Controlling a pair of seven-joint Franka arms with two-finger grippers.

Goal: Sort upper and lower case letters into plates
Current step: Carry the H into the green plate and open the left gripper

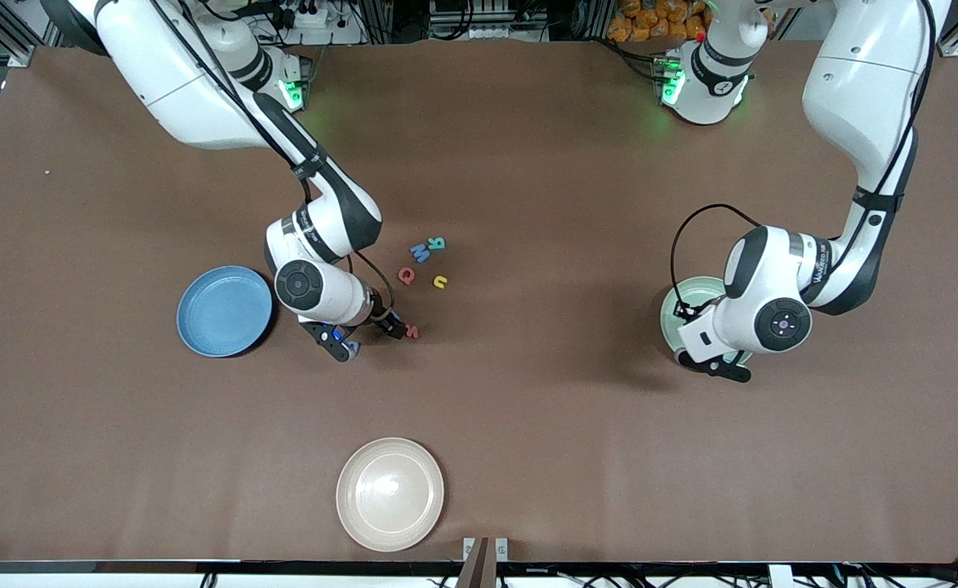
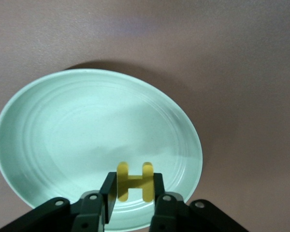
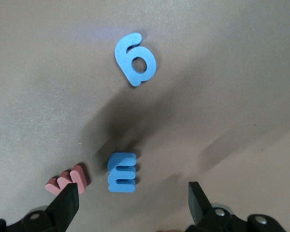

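A: Front view: right claw (image 1: 374, 336) sits low over the desk (image 1: 528, 425) beside the blue plate (image 1: 225, 310), red letter (image 1: 412, 331) just at its tip. Four letters lie loose farther from the camera: teal R (image 1: 438, 242), blue M (image 1: 420, 251), red Q (image 1: 406, 275), yellow u (image 1: 440, 282). Left claw (image 1: 711, 359) hangs over the mint plate (image 1: 679, 314). Beige plate (image 1: 390, 493) is nearest the camera and empty.

B: Left wrist view?

A: Left claw (image 2: 131, 193) has the yellow H (image 2: 134, 181) between its fingers (image 2: 108, 195), over the mint plate's (image 2: 63, 125) rim zone, not its middle. Fingers look barely parted; can't tell whether the grip is real or it's letting go.

B: Risk?

A: If it drops there, the H could land on the rim slope and slide off onto the desk.

B: Right wrist view?

A: Right claw (image 3: 133, 202) is wide open and empty. Blue m (image 3: 122, 172) sits between the fingers (image 3: 66, 207), red w (image 3: 67, 180) lies right by one finger, blue g (image 3: 135, 59) well clear.

B: Worry there?

A: Closing could catch the w too, or shove it. Thin foam also tips or squirts out under the pinch.
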